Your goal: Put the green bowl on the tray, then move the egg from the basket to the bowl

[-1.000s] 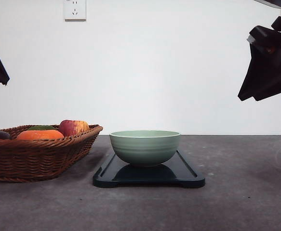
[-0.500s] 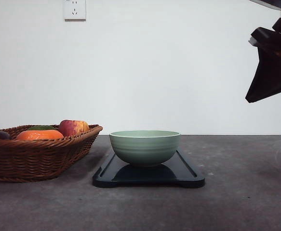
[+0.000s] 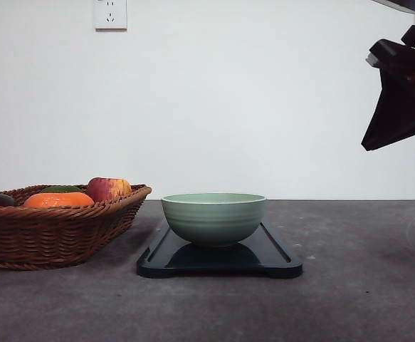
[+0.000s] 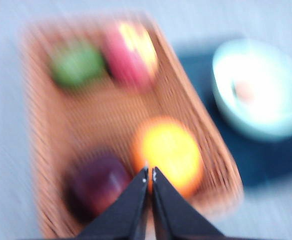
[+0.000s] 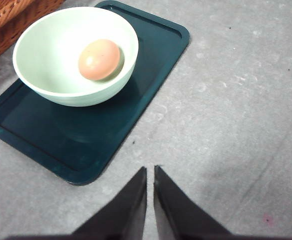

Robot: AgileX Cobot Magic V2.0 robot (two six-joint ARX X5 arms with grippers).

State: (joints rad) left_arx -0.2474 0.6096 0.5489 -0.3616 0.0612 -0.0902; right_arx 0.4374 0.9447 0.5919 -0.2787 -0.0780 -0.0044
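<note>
In the front view, the pale green ceramic bowl (image 3: 214, 218) stands on the flat dark rectangular tray (image 3: 275, 258), beside the brown woven wicker basket (image 3: 50, 231).

In the left wrist view, blurred, the left gripper (image 4: 149, 174) has its fingers pressed together, holding nothing.

In the right wrist view, the small brownish-pink egg (image 5: 99, 59) lies inside the bowl; the right gripper (image 5: 150, 170) is clenched and empty.

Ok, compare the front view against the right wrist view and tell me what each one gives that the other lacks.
The front view adds the fruit heaped in the basket, including a red-yellow apple, and a wall socket.

The right wrist view adds the egg lying inside the bowl, and the right gripper with its fingertips nearly together over bare table.

Both show the green bowl resting on the tray, with the basket beside it.
</note>
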